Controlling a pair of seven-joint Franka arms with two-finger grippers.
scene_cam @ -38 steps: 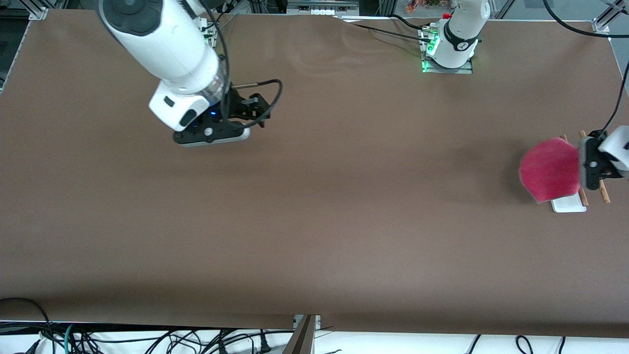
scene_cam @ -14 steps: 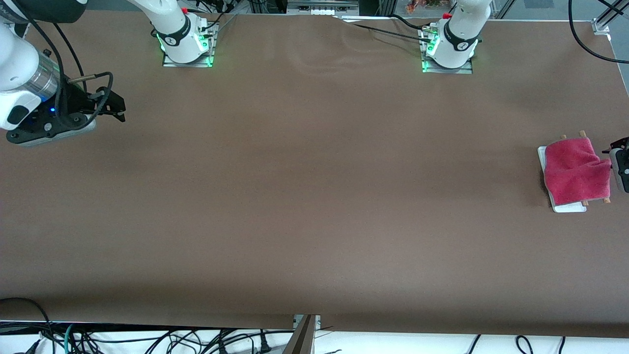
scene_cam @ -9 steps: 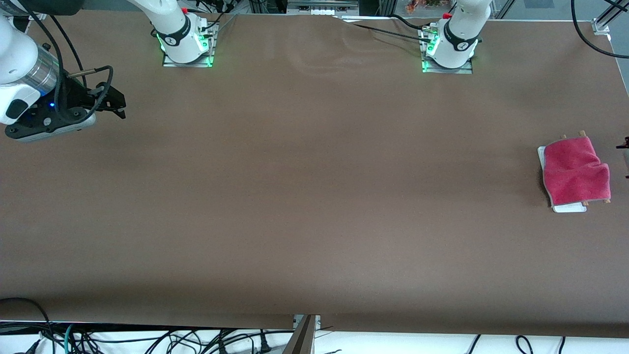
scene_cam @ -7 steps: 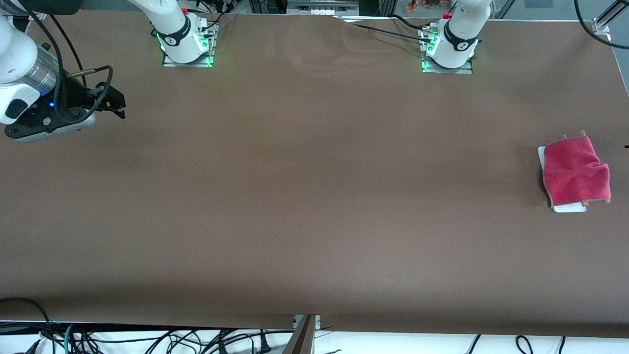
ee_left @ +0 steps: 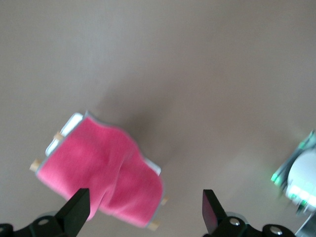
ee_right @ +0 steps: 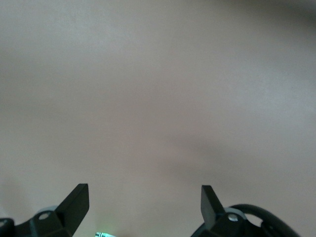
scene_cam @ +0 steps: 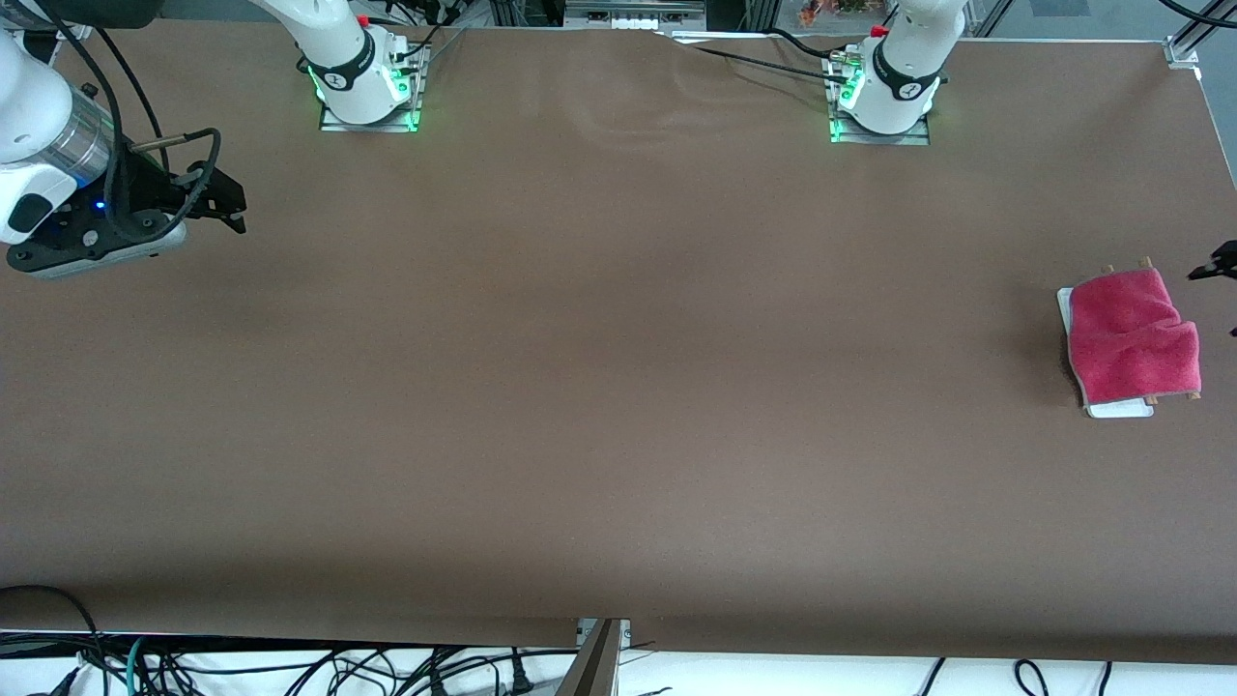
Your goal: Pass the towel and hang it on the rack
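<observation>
The pink-red towel (scene_cam: 1131,333) lies draped over the two wooden rods of the rack (scene_cam: 1121,409) at the left arm's end of the table. The rack's white base and rod tips show around the towel. In the left wrist view the towel (ee_left: 98,173) covers the rack (ee_left: 73,122). My left gripper (ee_left: 146,202) is open and empty above it, apart from the cloth. Only a black tip of the left gripper (scene_cam: 1220,261) shows in the front view. My right gripper (scene_cam: 97,253) waits over the right arm's end of the table. It shows open and empty in its wrist view (ee_right: 143,197).
The brown table (scene_cam: 618,387) stretches between the two ends. The right arm's base (scene_cam: 367,87) and the left arm's base (scene_cam: 884,97) stand along its edge farthest from the front camera. Cables (scene_cam: 290,667) hang off the nearest edge.
The left gripper held the towel over the rack, let it go draped on the rods, and drew away off the view's edge. The right arm moved to its end of the table and stopped.
</observation>
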